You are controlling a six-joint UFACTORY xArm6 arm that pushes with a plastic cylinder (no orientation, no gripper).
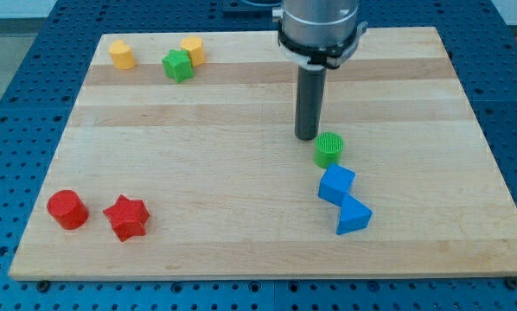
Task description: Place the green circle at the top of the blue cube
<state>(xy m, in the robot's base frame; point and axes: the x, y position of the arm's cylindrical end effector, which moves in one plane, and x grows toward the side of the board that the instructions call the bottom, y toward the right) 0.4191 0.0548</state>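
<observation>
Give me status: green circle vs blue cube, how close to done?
Nearly done: the green circle sits just above the blue cube, slightly toward the view's left, apparently touching or almost. My tip rests at the circle's upper left. Left: perhaps a small nudge rightward to centre it.

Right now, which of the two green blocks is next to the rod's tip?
The green circle, just to the lower right of my tip and directly above the blue cube. The other, the green star, sits far off near the view's top left between yellow blocks.

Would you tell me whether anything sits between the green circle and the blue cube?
Nothing visible does: the green circle sits just above the blue cube, with my tip at the circle's upper left.
</observation>
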